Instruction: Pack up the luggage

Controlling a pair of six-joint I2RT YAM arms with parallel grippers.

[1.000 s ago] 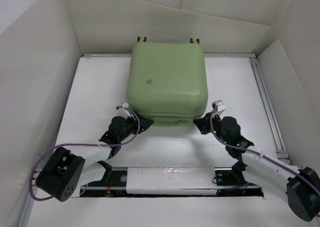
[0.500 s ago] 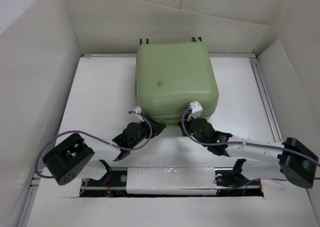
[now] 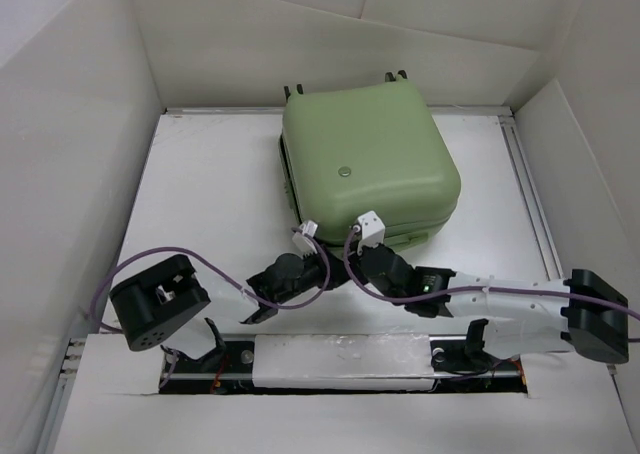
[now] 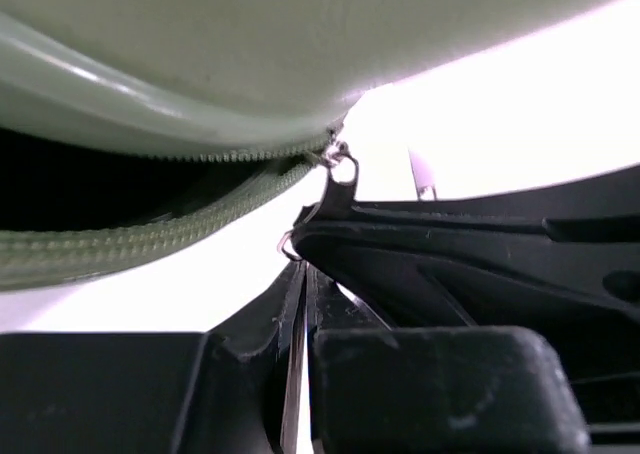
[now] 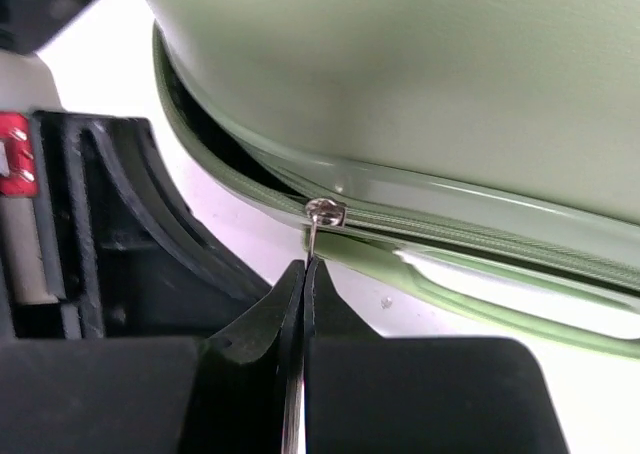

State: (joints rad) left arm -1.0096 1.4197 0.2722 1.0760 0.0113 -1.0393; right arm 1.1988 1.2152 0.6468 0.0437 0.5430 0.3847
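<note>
The pale sage-green luggage (image 3: 365,169) lies flat at the back centre-right, turned a little, its silver badge (image 3: 345,172) facing up. Both grippers meet at its near edge, left of centre. My left gripper (image 3: 330,265) is shut, with a small zipper-pull ring (image 4: 288,246) at its tips (image 4: 303,269). My right gripper (image 3: 353,253) is shut on the silver zipper pull (image 5: 313,239) hanging from the slider (image 5: 325,212). The zipper is closed to the right of that slider. To its left the shell gapes, showing dark lining (image 4: 90,189). The right gripper's black body (image 4: 480,259) is on the right in the left wrist view.
White walls enclose the table (image 3: 210,194) on the left, back and right. A metal rail (image 3: 530,204) runs along the right side. Purple cables (image 3: 215,266) loop from both wrists. The luggage's small wheels (image 3: 392,75) point at the back wall.
The luggage has slid right and turned counter-clockwise. Both grippers have moved toward each other along its near edge, from the two corners to nearly touching.
</note>
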